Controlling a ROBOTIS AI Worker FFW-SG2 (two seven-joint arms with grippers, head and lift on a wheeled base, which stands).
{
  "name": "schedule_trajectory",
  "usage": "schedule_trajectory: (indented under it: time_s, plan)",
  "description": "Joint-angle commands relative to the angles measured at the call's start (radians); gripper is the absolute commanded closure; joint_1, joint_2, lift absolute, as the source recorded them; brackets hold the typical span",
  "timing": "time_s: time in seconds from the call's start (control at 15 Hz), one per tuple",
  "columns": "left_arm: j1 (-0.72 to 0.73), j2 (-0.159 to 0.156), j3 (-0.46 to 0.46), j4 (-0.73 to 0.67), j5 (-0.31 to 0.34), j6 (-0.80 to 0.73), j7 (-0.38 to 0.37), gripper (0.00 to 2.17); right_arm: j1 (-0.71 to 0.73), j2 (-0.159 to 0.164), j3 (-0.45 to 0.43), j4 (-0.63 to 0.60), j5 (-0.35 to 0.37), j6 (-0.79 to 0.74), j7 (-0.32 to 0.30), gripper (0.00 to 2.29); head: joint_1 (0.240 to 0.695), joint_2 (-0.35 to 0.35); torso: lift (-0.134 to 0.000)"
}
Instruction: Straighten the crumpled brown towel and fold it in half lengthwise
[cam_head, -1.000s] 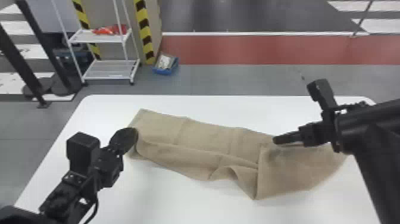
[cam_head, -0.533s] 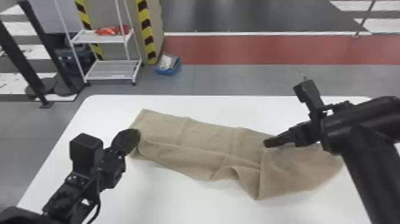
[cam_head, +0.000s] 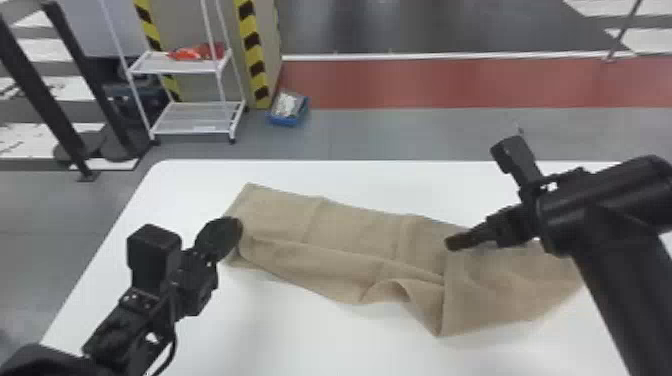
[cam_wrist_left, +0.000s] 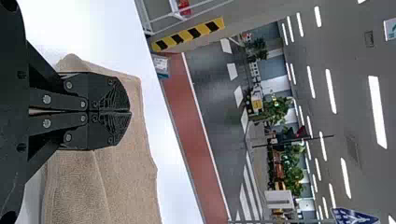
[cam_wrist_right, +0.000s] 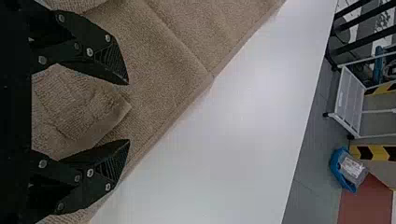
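Observation:
My left gripper (cam_head: 234, 231) is at the left end of the brown towel (cam_head: 357, 232), which lies slantwise on the table with a lengthwise crease and a raised wrinkle along its near edge. In the left wrist view the left gripper (cam_wrist_left: 130, 112) has its fingers pressed together over the towel (cam_wrist_left: 126, 186); no cloth can be made out between them. Above the towel's right part, where a flap folds over, is my right gripper (cam_head: 452, 243). The right wrist view has this gripper (cam_wrist_right: 128, 112) open, a loose towel corner (cam_wrist_right: 88, 109) lying between its spread fingers.
The white table (cam_head: 300, 340) extends around the towel, its far edge running behind it. Beyond, on the floor, stand a white wire shelf (cam_head: 192, 117) and a blue bin (cam_head: 288, 107).
The right gripper has shifted left above the towel and a little nearer to the robot. My left gripper has barely moved. The towel looks much the same.

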Motion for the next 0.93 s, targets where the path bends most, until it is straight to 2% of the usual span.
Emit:
schedule_trajectory:
  time_s: [0.0,0.4,0.53,0.87]
  plan:
    - [-0.002,0.0,0.0,0.005,0.0,0.0,-0.001,1.42,-0.001,0.0,0.001,0.001,0.007,0.006,0.005,0.53,0.695,0.063,-0.124]
    - [-0.002,-0.001,-0.002,0.005,0.0,0.0,-0.001,1.42,-0.006,-0.005,0.015,0.012,0.03,0.015,0.022,0.6,0.695,0.061,-0.124]
    - [-0.002,-0.001,-0.005,0.005,0.0,0.003,0.001,1.42,-0.01,-0.005,0.02,0.012,0.036,0.025,0.034,0.74,0.695,0.06,-0.124]
    - [0.001,0.0,-0.008,-0.004,-0.003,0.003,0.001,1.42,-0.006,-0.005,0.026,0.004,0.042,0.058,0.04,0.7,0.695,0.057,-0.124]
